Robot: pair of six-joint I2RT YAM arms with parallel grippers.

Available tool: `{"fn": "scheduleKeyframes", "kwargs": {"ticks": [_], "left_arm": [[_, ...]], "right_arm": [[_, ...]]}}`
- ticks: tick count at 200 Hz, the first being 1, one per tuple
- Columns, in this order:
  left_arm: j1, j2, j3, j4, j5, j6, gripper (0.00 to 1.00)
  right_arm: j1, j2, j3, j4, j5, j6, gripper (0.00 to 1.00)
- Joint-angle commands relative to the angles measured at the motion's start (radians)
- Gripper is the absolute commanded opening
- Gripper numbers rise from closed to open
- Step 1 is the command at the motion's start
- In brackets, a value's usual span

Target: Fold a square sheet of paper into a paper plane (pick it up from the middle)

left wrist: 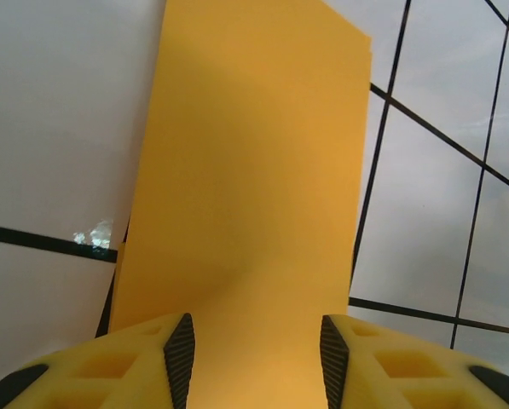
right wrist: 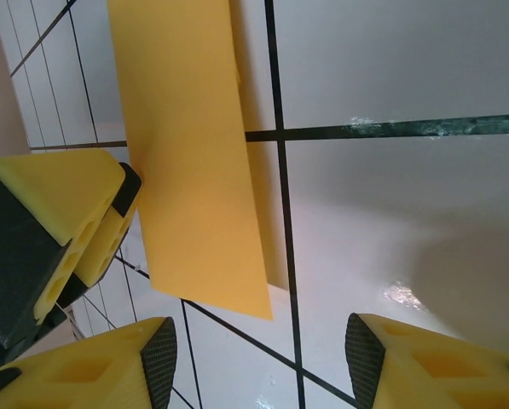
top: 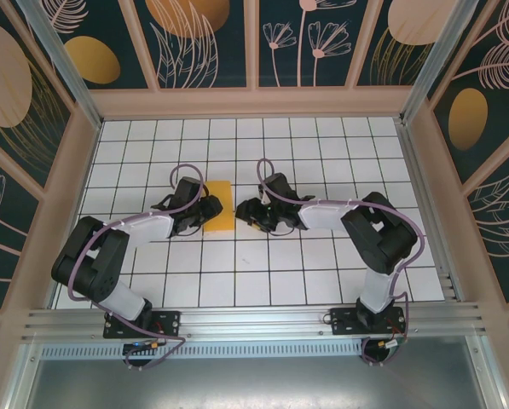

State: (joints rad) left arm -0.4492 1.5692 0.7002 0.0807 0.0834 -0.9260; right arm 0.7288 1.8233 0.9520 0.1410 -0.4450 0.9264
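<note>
**Left gripper straddling the paper's edge, right gripper open beside it**

Top view: thin orange-yellow paper sheet lies folded on the white tiled table with black grid lines, a bit left of frame centre. It shows as an upright rectangle, narrower than tall. Left gripper sits at the sheet's left edge, over the lower part. Right gripper is just right of the sheet, apart from it.

Left wrist view: the sheet runs from the bottom centre up to the top of the frame. Left gripper has its yellow fingers with black pads partly apart, the sheet's near end between them. A soft shadow crosses the paper just above the pads. Cannot tell whether the pads are pinching the paper or only straddling it.

Right wrist view: right gripper has its jaws wide apart, bare white tile between them, holding nothing. The sheet lies in the upper left, its corner pointing toward the gap. A yellow finger of the left gripper touches the sheet's left edge.
</note>
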Motion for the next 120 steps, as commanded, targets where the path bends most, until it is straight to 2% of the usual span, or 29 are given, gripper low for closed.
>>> {"fn": "scheduleKeyframes", "kwargs": {"ticks": [1, 24, 120], "left_arm": [[0.015, 0.005, -0.032, 0.039, 0.015, -0.038, 0.49], [0.026, 0.018, -0.050, 0.056, 0.025, -0.066, 0.57], [0.032, 0.040, -0.064, 0.079, 0.049, -0.080, 0.58]], "right_arm": [[0.018, 0.034, 0.039, 0.027, -0.034, 0.028, 0.58], [0.027, 0.054, 0.053, 0.025, -0.042, 0.038, 0.58], [0.050, 0.124, 0.109, 0.038, -0.113, 0.042, 0.51]]}}
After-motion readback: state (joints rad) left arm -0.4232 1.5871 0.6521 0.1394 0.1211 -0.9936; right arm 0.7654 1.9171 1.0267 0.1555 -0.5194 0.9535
